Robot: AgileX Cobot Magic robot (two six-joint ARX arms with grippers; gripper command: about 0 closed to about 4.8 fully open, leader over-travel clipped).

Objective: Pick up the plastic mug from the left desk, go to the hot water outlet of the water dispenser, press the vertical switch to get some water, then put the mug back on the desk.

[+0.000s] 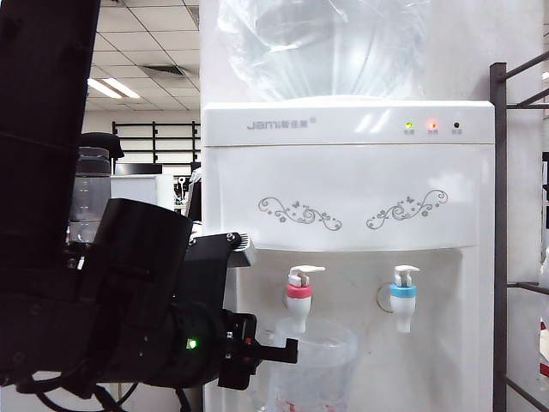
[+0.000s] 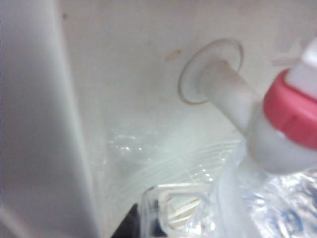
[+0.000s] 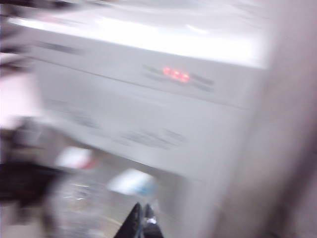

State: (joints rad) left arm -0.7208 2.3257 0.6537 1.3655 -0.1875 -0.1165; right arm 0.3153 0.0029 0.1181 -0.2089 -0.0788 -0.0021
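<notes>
Taps two, one plastic mug (image 1: 313,365) pinched by left gripper (image 1: 287,350), right gripper (image 3: 142,220) pressed together.

We note the clear plastic mug (image 1: 313,365) directly below the red-collared white tap (image 1: 298,302) on the tall white water dispenser (image 1: 352,197). The blue-collared white tap (image 1: 402,299) sits right of it. The left claw (image 1: 287,350), closed, reaches the mug from the left. The right claw (image 3: 142,223), closed, fronts the dispenser.
</notes>
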